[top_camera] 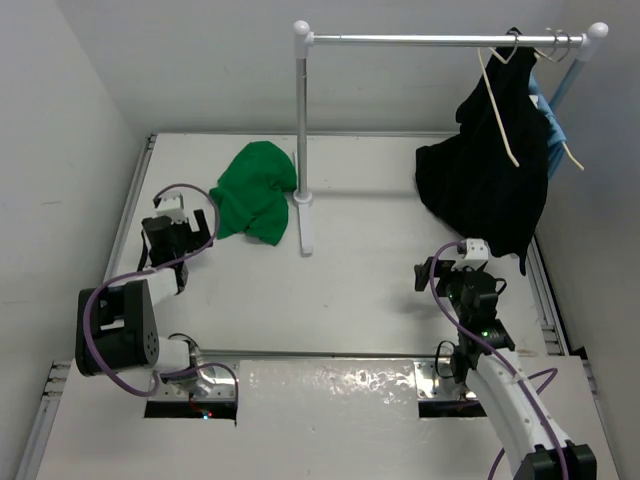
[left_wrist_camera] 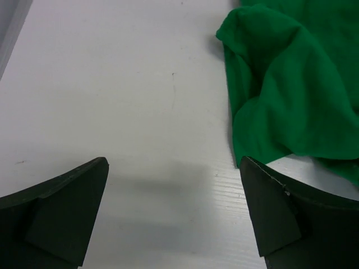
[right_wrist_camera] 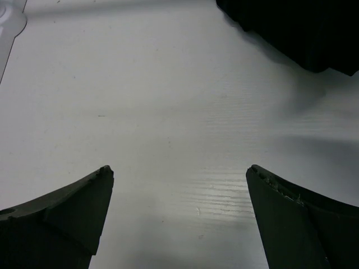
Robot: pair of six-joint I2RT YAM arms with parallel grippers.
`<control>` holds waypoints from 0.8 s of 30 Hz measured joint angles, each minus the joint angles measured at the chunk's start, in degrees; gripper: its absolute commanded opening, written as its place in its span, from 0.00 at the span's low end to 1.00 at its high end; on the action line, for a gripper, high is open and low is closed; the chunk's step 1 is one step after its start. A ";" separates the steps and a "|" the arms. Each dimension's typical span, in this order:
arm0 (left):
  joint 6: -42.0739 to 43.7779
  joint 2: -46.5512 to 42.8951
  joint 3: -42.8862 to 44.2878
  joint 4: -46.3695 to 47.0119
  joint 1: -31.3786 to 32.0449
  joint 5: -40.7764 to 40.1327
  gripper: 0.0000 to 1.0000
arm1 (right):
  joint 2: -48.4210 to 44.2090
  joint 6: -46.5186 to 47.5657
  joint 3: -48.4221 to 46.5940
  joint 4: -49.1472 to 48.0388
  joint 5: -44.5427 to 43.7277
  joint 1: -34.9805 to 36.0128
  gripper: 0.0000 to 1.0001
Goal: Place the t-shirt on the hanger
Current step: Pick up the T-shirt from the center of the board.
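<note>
The bright green t-shirt (top_camera: 255,190) lies crumpled on the white table at the back left, next to the rack's post. It also fills the upper right of the left wrist view (left_wrist_camera: 286,84). The cream hanger (top_camera: 497,98) hangs by its hook from the rail at the top right, in front of a black garment. My left gripper (top_camera: 180,228) is open and empty just left of the shirt, low over the table (left_wrist_camera: 174,162); its right finger (left_wrist_camera: 275,213) is near the shirt's edge. My right gripper (top_camera: 452,266) is open and empty over bare table (right_wrist_camera: 179,168).
A clothes rack with a white post (top_camera: 302,140) and a metal rail (top_camera: 440,40) stands at the back. The black garment (top_camera: 490,175) hangs down to the table and shows in the right wrist view (right_wrist_camera: 297,28). A light-blue garment (top_camera: 555,125) hangs behind it on another cream hanger (top_camera: 572,155).
</note>
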State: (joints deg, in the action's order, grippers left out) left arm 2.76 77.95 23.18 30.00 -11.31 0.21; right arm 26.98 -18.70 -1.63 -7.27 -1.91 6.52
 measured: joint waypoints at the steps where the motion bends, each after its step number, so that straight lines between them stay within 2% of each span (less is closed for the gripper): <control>1: 0.04 0.00 0.48 -0.76 0.00 0.68 1.00 | 0.09 0.00 0.00 0.00 0.11 0.00 0.99; 3: 1.25 -0.09 2.32 -3.08 -0.02 2.97 0.99 | 0.09 0.00 0.00 -0.04 0.26 0.00 0.99; 5: 6.71 -0.04 6.03 -8.22 -0.04 8.31 0.95 | 0.20 -0.04 0.00 -0.13 0.42 0.00 0.99; 7: 12.83 0.87 12.02 -18.78 0.87 12.00 0.89 | 0.57 -0.13 0.00 -0.26 0.46 0.00 0.99; 10: 18.25 11.56 30.84 -30.38 6.43 10.56 0.89 | 1.14 -0.20 0.00 -0.28 0.59 0.00 0.99; 12: 20.09 19.69 40.89 -34.86 8.70 9.94 0.95 | 1.20 -0.22 0.00 -0.31 0.68 0.00 0.99; 18: 19.76 33.92 52.59 -46.16 10.05 9.92 0.97 | 1.16 -0.39 0.00 -0.37 0.83 0.00 0.99; 20: 19.02 37.53 54.95 -48.02 9.99 9.84 0.85 | 1.18 -0.39 0.00 -0.39 0.92 0.00 0.99; 21: 18.75 38.77 55.52 -48.85 9.99 9.88 0.73 | 1.18 -0.39 0.00 -0.37 0.94 0.00 0.99; 22: 18.34 39.34 55.71 -49.22 9.99 10.86 0.37 | 1.20 -0.39 0.00 -0.39 0.96 0.00 0.99; 23: 17.94 39.34 55.80 -49.66 9.92 11.54 0.13 | 1.20 -0.37 0.00 -0.37 1.01 0.00 0.99; 24: 18.10 39.08 55.76 -50.25 9.92 12.22 0.00 | 1.18 -0.37 0.00 -0.37 1.01 0.00 0.99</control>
State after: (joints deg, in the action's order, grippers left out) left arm 20.86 117.03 78.94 -20.25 -1.39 12.43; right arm 28.16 -19.07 -1.63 -7.64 -0.91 6.52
